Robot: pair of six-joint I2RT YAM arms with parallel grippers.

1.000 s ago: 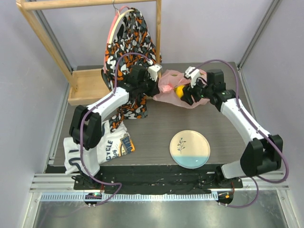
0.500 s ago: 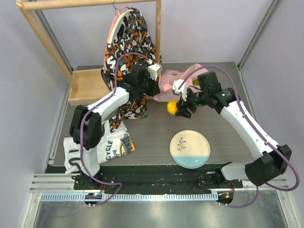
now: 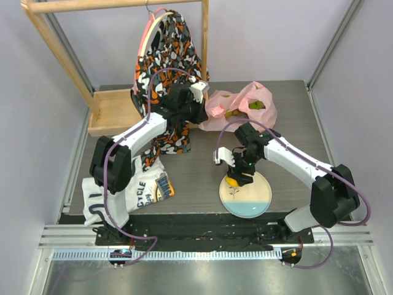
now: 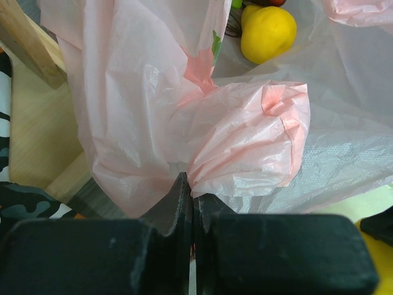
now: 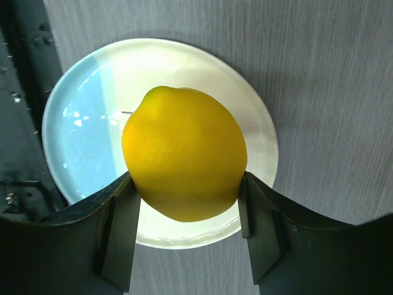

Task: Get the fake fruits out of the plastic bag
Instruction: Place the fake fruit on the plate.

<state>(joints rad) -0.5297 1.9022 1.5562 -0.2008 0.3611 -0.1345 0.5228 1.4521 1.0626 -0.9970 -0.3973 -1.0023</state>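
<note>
Obs. 1: The smooth yellow plastic lemon is pinched in my right gripper, one finger against each flank. It sits over the back-left edge of the round cream-and-blue plate; I cannot tell whether it touches the plate.

Obs. 2: The thin translucent pink plastic bag lies crumpled on the dark table, beyond the plate and well apart from it. My left gripper has its jaws pressed together on a gathered fold of the bag's film. A yellow pear and a green piece lie inside the bag.

Obs. 3: Writing: a white T-shirt, left of the plate, carries print in which "CYCLE" can be read; the rest is too small. The plate bears a small dark sprig drawing.

Obs. 4: An orange-black-white patterned garment hangs on a wooden rack, beyond the plate and to its left. My left arm crosses in front of the garment's lower part.
</note>
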